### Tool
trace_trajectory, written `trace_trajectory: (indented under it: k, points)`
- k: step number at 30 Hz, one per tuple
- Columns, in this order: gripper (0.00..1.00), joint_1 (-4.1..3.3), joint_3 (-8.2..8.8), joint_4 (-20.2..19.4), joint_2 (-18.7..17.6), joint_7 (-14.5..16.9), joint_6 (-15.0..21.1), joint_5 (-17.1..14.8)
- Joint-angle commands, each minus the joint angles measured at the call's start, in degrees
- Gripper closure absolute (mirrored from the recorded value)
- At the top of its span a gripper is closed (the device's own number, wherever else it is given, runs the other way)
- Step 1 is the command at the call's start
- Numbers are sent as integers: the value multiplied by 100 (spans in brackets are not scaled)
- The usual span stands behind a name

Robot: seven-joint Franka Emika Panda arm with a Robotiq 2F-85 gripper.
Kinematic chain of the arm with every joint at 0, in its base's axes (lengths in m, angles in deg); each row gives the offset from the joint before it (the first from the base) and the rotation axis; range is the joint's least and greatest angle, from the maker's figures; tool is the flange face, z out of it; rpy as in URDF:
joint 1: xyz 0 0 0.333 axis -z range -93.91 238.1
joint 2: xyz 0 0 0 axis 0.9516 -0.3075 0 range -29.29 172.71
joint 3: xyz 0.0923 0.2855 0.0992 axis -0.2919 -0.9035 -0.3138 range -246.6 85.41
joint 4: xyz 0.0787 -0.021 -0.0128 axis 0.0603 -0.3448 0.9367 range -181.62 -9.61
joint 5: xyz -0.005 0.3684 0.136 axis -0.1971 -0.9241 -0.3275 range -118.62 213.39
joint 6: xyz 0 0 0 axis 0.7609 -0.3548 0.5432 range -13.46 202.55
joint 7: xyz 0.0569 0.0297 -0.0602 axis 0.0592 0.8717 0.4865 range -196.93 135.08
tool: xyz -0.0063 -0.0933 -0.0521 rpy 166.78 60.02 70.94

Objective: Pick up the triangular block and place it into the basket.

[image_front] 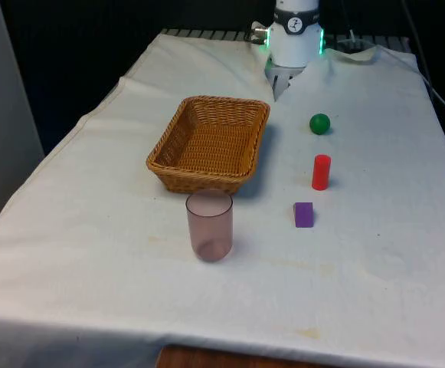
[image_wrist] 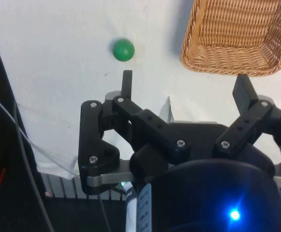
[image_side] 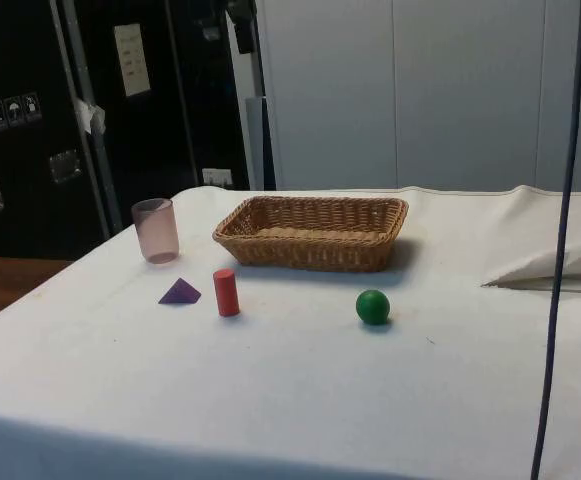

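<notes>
The purple triangular block (image_front: 304,215) lies on the white cloth near the front, to the front view's right of the cup; from the side it shows as a small purple pyramid (image_side: 179,292). The wicker basket (image_front: 211,142) (image_side: 313,231) (image_wrist: 239,36) stands mid-table with nothing in it. My gripper (image_front: 279,86) (image_wrist: 184,87) hangs high at the far end of the table, past the basket's far corner, well away from the block. Its fingers (image_wrist: 126,83) stand wide apart with nothing between them.
A red cylinder (image_front: 321,172) (image_side: 226,292) stands upright just beyond the block. A green ball (image_front: 319,123) (image_side: 373,307) (image_wrist: 123,50) rests farther back. A translucent pinkish cup (image_front: 210,225) (image_side: 156,230) stands in front of the basket.
</notes>
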Motion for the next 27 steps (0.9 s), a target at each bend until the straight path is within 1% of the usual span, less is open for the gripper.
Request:
trace_trajectory:
  k: [1, 4, 9, 10, 11, 13, 14, 17, 18, 19, 23, 24, 25, 26, 27]
  points:
    - [0, 0, 0, 57, -74, 11, 17, -34]
    - [0, -29, -34, 109, -160, -80, 109, -23]
    - [0, -34, -126, 252, -350, -264, 281, 6]
    - [0, -23, -120, 229, -315, -206, 235, -6]
    - [0, -40, -143, 269, -378, -292, 315, 11]
    - [0, -52, -166, 286, -418, -344, 390, 23]
    - [0, -57, -201, 292, -464, -407, 481, 34]
    - [0, -63, -258, 269, -521, -510, 625, 57]
    - [0, -40, -252, 275, -493, -435, 544, 23]
    - [0, -69, -275, 264, -544, -544, 665, 69]
    - [0, -86, -378, 206, -647, -705, 871, 97]
    - [0, -86, -401, 189, -676, -745, 917, 103]
    - [0, -57, -401, 229, -670, -670, 819, 57]
    - [0, -57, -424, 212, -693, -705, 865, 69]
    - [0, -92, -441, 160, -716, -802, 991, 120]
